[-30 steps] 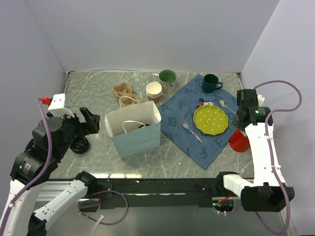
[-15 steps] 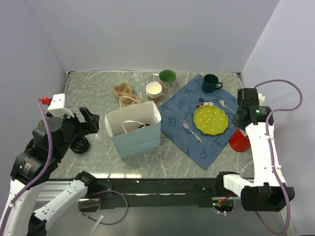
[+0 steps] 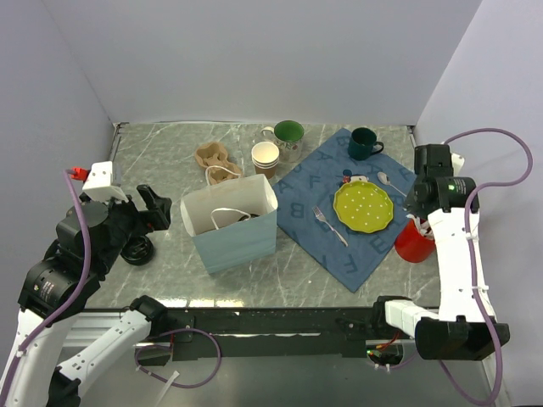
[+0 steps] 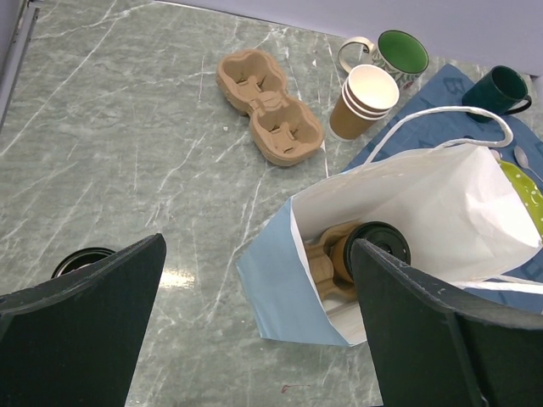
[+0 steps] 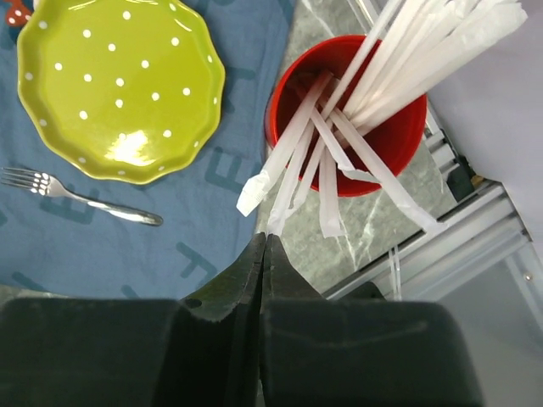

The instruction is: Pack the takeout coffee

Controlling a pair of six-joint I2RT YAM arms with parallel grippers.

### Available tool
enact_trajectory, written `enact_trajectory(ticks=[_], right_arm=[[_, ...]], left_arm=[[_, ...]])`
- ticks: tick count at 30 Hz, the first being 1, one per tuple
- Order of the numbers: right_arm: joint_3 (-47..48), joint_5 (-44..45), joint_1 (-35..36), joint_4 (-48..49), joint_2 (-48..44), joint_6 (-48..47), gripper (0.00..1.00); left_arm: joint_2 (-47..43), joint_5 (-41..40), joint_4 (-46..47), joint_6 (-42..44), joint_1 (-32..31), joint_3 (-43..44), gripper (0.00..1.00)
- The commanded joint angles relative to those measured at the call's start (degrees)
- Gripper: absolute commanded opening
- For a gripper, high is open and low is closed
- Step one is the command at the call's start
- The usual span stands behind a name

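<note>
The takeout coffee [image 4: 374, 246], a brown cup with a black lid, stands in a cardboard carrier inside the open light-blue paper bag [image 4: 288, 280]. In the top view it shows only as a dark spot in the bag [image 3: 247, 217]. My left gripper [image 4: 254, 254] is open and empty, held above the table at the bag's left side [image 3: 153, 212]. My right gripper [image 5: 265, 237] is shut on the end of a white paper-wrapped straw [image 5: 293, 174] that sticks out of the red cup [image 5: 399, 144]. It hangs over that cup in the top view [image 3: 418, 212].
A brown cardboard carrier [image 4: 270, 108], a stack of lidless paper cups [image 4: 365, 102] and a green mug [image 4: 400, 52] stand behind the bag. A blue letter mat [image 3: 339, 246] holds a yellow dotted plate [image 3: 363, 206], fork, spoon and dark mug [image 3: 363, 143]. A round black object [image 4: 81, 259] lies at the left.
My right arm has moved up and slightly right, away from the red cup, which now shows more. The left arm and the bag have not moved.
</note>
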Motion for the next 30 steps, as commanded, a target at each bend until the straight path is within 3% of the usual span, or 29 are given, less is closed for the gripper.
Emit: enact_trajectory(ticks=[1, 24, 30], right_arm=[[7.0, 2.5, -0.3, -2.9, 0.5, 0.4, 0.0], [35.2, 11.8, -0.4, -13.2, 2.2, -5.0, 0.0], [41.0, 1.8, -0.3, -2.0, 0.4, -9.7, 0.0]], left_arm=[[-0.2, -0.7, 1.6, 1.0, -0.3, 0.4, 0.97], [0.2, -0.4, 2.5, 0.8, -0.4, 1.1, 0.97], [0.7, -0.3, 2.3, 0.3, -0.4, 1.8, 0.97]])
